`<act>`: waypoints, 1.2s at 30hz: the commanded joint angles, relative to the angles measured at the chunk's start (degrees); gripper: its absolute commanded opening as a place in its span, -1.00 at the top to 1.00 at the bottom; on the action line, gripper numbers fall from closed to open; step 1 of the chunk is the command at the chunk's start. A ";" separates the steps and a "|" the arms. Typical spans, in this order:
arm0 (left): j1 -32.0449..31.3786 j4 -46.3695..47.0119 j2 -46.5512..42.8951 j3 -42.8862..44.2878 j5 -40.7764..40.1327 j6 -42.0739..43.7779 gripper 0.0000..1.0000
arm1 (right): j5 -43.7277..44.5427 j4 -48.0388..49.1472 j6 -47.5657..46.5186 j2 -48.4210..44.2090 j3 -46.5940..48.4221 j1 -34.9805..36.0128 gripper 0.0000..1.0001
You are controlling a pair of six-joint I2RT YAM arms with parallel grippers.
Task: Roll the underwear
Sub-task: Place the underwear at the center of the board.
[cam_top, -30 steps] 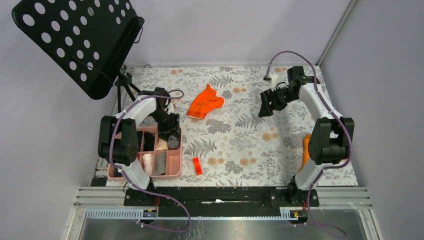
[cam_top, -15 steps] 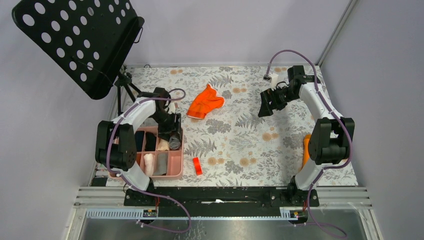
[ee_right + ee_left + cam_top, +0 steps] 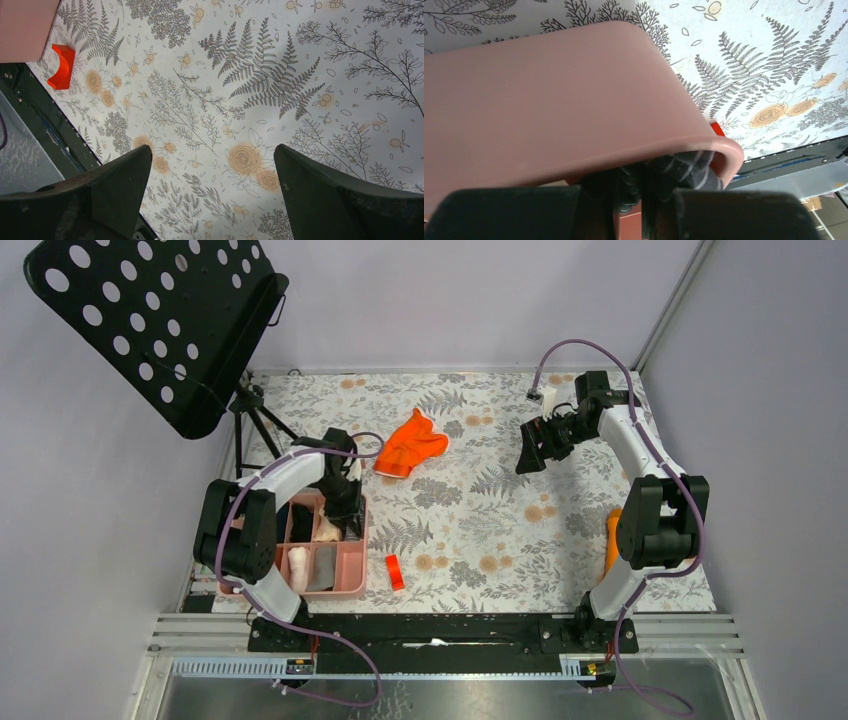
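A bright orange underwear [image 3: 410, 445] lies crumpled on the floral table top at the back middle. The grey striped underwear [image 3: 689, 167] sits bunched in the far right corner of the pink tray [image 3: 549, 100], just past the tips of my left gripper [image 3: 629, 181]. Those jaws are shut to a thin slit. From above, the left gripper [image 3: 341, 508] hangs over the tray's [image 3: 358, 562] back right compartment. My right gripper [image 3: 528, 450] hovers wide open over bare table at the back right, nothing between its fingers [image 3: 120, 185].
Beige rolled garments [image 3: 297, 562] fill other tray compartments. A small red block [image 3: 395, 572] lies right of the tray, also seen as the red block [image 3: 62, 66]. An orange cylinder [image 3: 612, 540] sits by the right arm. A black perforated music stand [image 3: 150, 320] overhangs the back left corner.
My left gripper has closed from half open to nearly shut and shifted slightly toward the front of the tray. The right gripper stays in place, open a touch wider.
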 commanded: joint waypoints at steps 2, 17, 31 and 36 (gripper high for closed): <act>-0.63 6.20 1.49 -0.79 -3.40 -0.64 0.52 | -1.13 -1.22 0.07 -2.68 0.89 -0.14 -0.99; 0.57 -3.38 -3.19 8.82 1.68 5.92 -0.04 | -1.35 -1.24 -0.14 -2.04 1.74 -0.13 -0.99; 0.23 -0.36 -8.77 14.70 -0.17 10.87 0.08 | -2.24 -1.19 0.27 -1.33 2.23 -0.12 -0.99; 0.08 6.69 -8.88 9.19 -1.33 11.89 0.68 | -2.20 -1.27 0.37 -1.47 2.47 -0.11 -0.99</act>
